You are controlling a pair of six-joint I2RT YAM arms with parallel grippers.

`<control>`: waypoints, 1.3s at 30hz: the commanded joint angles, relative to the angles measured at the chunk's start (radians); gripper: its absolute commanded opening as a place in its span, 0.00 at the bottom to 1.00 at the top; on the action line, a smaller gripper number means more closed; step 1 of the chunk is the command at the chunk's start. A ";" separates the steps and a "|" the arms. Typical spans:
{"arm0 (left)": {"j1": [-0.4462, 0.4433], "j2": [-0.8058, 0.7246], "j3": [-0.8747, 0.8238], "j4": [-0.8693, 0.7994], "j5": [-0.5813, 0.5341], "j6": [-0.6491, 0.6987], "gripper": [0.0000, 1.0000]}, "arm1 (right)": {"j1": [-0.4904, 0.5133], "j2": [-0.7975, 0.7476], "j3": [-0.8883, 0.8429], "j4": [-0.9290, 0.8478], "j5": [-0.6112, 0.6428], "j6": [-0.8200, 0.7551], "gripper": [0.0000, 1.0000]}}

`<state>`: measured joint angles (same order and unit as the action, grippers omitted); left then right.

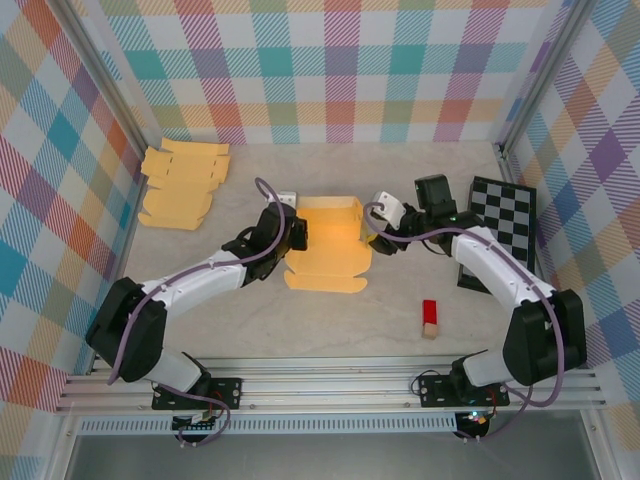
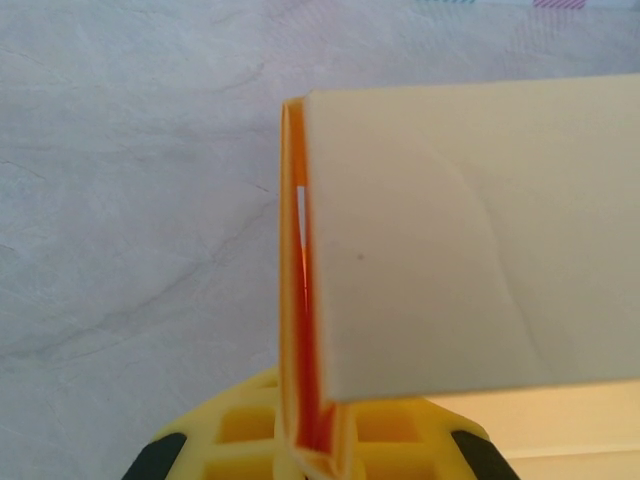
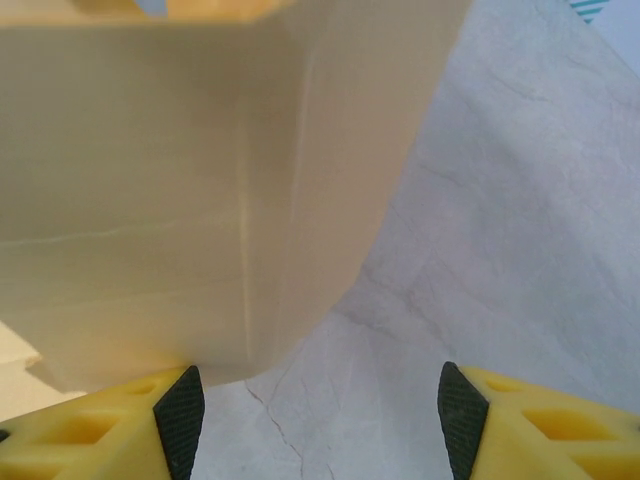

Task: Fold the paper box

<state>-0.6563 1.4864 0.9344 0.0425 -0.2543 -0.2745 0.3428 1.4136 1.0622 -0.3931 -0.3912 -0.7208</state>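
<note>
No lettering, label, brand or number can be read on the paper box (image 1: 325,245) or elsewhere.

Pale table (image 1: 250,330), paper box (image 1: 325,265) (centre), flat blanks (image 1: 185,185), checkerboard (image 1: 505,215), red block (image 1: 429,318)

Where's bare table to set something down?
Bare table between the paper box and the near rail, left of the red block; also the back strip between flat blanks and checkerboard. Crowded mid-table, around the box.

- Bare table (image 1: 300,330) lies in front of the paper box (image 1: 325,250).
- Red block (image 1: 429,318) sits front-right; cardboard stack (image 1: 183,185) and checkerboard (image 1: 503,225) crowd the far sides.
</note>
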 commanded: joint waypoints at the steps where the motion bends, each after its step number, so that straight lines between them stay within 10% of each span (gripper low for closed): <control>1: -0.021 0.027 0.043 -0.007 0.013 0.023 0.00 | 0.037 0.025 0.033 0.057 -0.044 -0.008 0.66; 15: -0.089 0.114 0.084 -0.004 -0.071 0.020 0.00 | 0.073 0.159 0.015 0.292 0.248 0.420 0.65; 31: -0.163 0.296 0.158 -0.137 -0.348 -0.225 0.00 | 0.124 0.292 -0.051 0.381 0.675 0.840 0.17; 39: -0.163 0.347 0.144 -0.145 -0.377 -0.312 0.00 | 0.131 0.426 0.029 0.190 0.853 1.137 0.16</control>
<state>-0.8181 1.8336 1.0718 -0.0292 -0.5335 -0.5213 0.5156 1.7966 1.0729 -0.1173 0.2687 0.2577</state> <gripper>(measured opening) 0.079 0.156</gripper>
